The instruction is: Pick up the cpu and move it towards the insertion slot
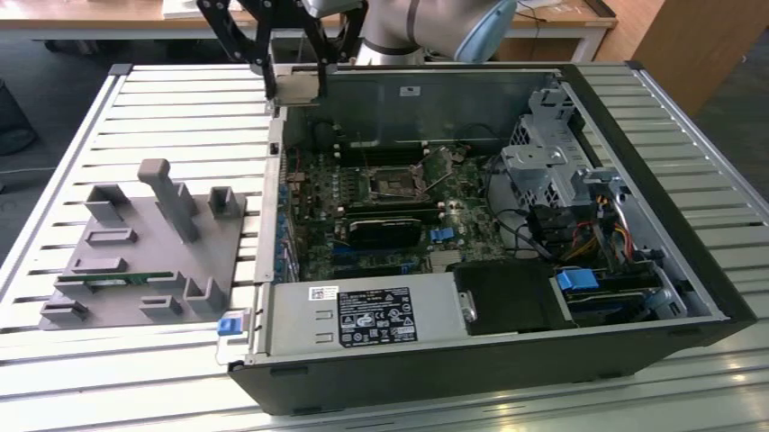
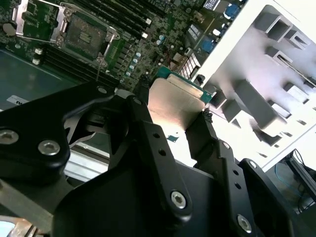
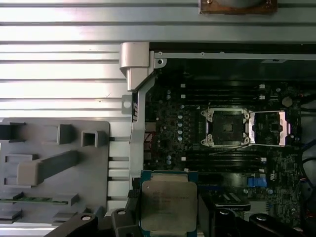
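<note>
The cpu (image 1: 298, 86), a flat square chip with a silvery top, hangs in the air over the far corner of the open computer case on the exterior view's left. My gripper (image 1: 297, 92) is shut on it, one black finger on each side edge. Both wrist views show the cpu (image 2: 174, 104) (image 3: 168, 201) clamped between the fingers (image 2: 143, 123). The insertion slot (image 1: 394, 183) is a square socket with a metal frame and a dark centre on the motherboard; it also shows in both wrist views (image 3: 226, 127) (image 2: 87, 36). It stands uncovered, well apart from the chip.
A grey holder (image 1: 144, 252) with upright posts and a thin green memory stick (image 1: 121, 280) lies on the slatted table (image 1: 180, 108), on the exterior view's left of the case. Inside the case are a black card (image 1: 384, 230), cables, a drive cage (image 1: 547, 166) and the power supply (image 1: 360, 317).
</note>
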You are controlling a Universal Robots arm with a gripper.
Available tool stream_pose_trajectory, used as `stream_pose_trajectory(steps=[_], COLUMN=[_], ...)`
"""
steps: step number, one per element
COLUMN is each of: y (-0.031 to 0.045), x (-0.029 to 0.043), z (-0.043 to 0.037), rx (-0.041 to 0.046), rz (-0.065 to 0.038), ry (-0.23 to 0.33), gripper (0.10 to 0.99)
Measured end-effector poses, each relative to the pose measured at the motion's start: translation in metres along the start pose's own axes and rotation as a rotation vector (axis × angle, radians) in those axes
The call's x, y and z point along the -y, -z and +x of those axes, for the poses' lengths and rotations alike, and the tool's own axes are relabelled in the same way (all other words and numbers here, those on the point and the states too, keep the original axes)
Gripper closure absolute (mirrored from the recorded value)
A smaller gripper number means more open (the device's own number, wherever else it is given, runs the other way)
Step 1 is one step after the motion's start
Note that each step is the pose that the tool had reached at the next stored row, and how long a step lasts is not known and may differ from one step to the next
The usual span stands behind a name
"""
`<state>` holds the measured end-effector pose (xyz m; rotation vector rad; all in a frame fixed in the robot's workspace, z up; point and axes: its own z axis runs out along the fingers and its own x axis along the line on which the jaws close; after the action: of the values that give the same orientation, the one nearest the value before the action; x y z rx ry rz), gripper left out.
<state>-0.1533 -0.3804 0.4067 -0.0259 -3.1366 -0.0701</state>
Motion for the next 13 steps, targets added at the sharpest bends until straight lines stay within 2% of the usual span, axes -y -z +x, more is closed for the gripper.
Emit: stream_pose_trajectory(steps=[5, 6, 13], y=[-0.0007, -0.0012, -0.0031], x=[-0.0081, -0.0120, -0.0257], z=[-0.0062, -0.0098, -0.0294], rx=[-0.0001, 0.0000, -0.0001], rz=[0.000, 0.000, 0.000], ry=[0.001, 0.001, 0.001], gripper=[0.541, 0.541, 0.541])
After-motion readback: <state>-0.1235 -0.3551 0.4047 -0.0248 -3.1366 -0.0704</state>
